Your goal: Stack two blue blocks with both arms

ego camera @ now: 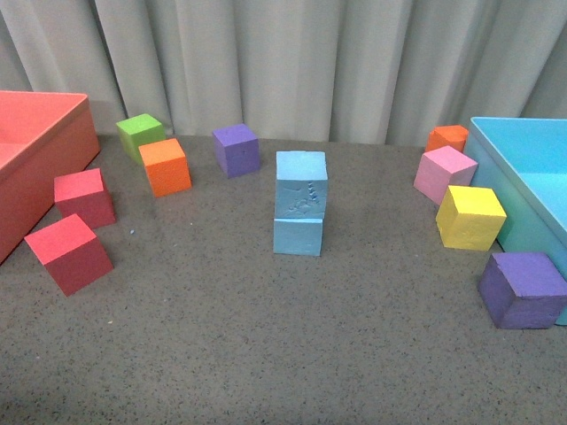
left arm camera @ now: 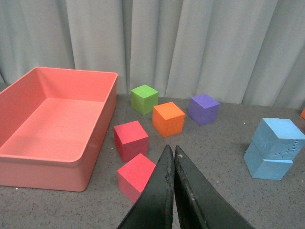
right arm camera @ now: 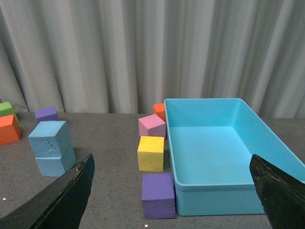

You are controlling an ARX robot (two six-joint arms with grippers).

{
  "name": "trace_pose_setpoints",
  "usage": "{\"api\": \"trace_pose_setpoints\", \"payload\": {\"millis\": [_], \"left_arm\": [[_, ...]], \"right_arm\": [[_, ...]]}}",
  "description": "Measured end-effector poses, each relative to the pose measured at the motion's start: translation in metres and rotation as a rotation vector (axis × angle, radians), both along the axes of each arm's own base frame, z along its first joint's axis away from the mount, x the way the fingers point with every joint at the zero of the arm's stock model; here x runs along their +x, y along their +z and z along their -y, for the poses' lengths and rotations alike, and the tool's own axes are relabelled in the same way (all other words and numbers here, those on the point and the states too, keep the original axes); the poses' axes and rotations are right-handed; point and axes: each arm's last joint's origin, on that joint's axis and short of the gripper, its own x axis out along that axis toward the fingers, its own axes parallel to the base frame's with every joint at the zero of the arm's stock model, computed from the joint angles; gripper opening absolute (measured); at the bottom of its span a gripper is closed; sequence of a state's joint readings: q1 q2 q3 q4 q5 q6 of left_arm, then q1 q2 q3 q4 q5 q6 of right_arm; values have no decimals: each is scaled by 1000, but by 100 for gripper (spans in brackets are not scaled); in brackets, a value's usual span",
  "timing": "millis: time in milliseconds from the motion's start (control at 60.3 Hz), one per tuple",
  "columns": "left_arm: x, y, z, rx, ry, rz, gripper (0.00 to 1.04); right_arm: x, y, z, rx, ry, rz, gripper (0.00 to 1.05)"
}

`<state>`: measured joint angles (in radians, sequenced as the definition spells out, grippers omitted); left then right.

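At frame centre the upper blue block (ego camera: 301, 184) sits slightly askew on the lower blue block (ego camera: 298, 236). Left hand (left arm camera: 173, 153) is closed and empty, right hand (right arm camera: 171, 191) spread wide and empty. Any bump could topple the stack.

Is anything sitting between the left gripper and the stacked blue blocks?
Nothing visible does. In the left wrist view the left gripper, shut, has bare table between it and the blue blocks. The nearest red block lies on the gripper's other side, away from the stack.
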<state>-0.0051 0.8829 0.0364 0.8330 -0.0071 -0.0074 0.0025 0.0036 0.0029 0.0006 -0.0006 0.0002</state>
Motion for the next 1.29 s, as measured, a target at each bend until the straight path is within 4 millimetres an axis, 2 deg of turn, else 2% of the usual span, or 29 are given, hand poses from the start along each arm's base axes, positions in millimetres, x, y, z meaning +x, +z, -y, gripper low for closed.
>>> {"api": "trace_pose_setpoints", "payload": {"millis": [547,1294], "left_arm": [[-30,10,0,0,-3,32,4],[-47,11,0,0,-3,37,4]], "right_arm": [[0,0,0,0,1,0,95],[0,0,0,0,0,0,95]]}}
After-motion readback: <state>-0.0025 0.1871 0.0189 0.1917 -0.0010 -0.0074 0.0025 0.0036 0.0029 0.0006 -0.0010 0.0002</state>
